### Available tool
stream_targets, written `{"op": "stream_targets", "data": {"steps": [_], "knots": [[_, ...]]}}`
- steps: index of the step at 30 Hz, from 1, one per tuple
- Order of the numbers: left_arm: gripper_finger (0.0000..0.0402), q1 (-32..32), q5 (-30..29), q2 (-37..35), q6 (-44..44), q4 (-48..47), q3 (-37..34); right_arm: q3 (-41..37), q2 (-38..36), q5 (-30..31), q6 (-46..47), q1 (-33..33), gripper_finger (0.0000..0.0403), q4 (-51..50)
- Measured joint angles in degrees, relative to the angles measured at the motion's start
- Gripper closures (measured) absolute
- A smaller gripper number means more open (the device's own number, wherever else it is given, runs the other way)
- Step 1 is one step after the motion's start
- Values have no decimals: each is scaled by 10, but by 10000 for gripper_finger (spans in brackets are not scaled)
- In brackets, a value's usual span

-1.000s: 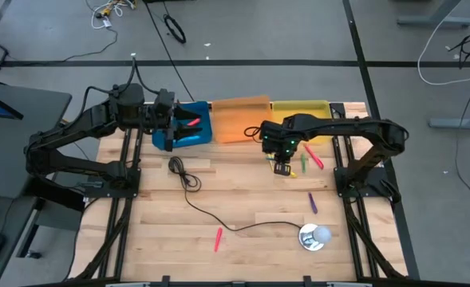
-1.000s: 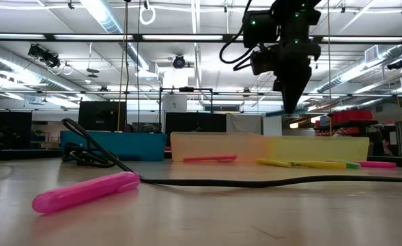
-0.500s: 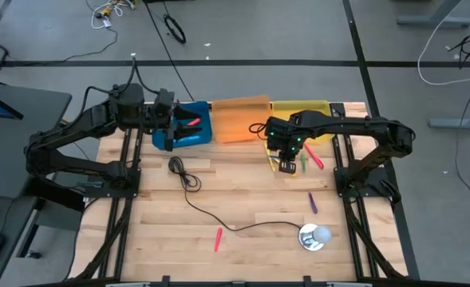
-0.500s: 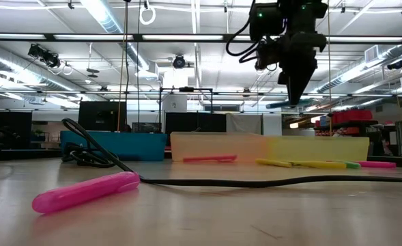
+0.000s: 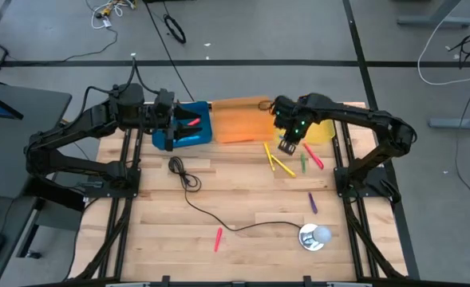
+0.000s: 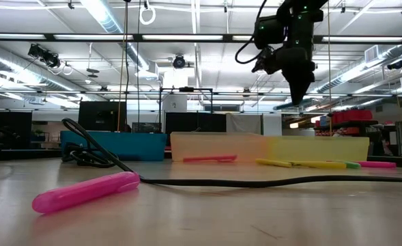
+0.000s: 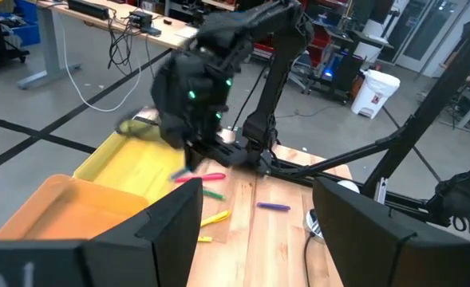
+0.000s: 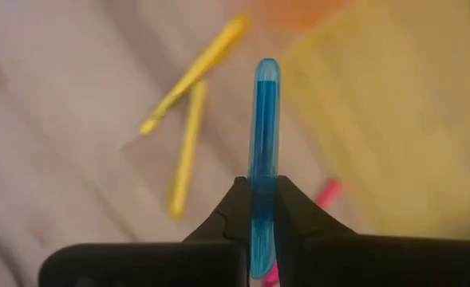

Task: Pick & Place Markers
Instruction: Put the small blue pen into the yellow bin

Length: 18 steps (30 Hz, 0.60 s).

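A: High view. Where is the working effector?
B: The right gripper [image 5: 287, 147] hangs over the table's far side, at the seam between the orange tray [image 5: 239, 121] and the yellow tray [image 5: 321, 131]. Two yellow markers [image 5: 276, 162] lie just on its near side, with a green marker [image 5: 304, 164] and a pink marker [image 5: 315, 159] beside them. The left gripper [image 5: 173, 121] waits over the blue tray [image 5: 188, 127], fingers parted and empty.

A: Low view?
B: The right gripper [image 6: 301, 94] points down, well above the tabletop. Below it stand the trays; a pink marker [image 6: 84, 191] lies far toward the camera beside the black cable [image 6: 255, 182].

A: Left wrist view?
B: The right arm [image 7: 211, 76] hovers past the yellow tray's [image 7: 131, 167] edge, loose markers below it.

A: Right wrist view?
B: The fingers are clamped tight on a blue marker [image 8: 264, 151], which projects forward from them. The yellow markers [image 8: 188, 104] lie beyond.
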Motion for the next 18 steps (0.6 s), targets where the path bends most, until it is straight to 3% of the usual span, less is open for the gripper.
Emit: {"op": "stream_targets", "data": {"steps": [18], "knots": [[158, 0, 0, 0, 2, 0, 0, 155, 0, 58, 108, -242, 387, -86]]}}
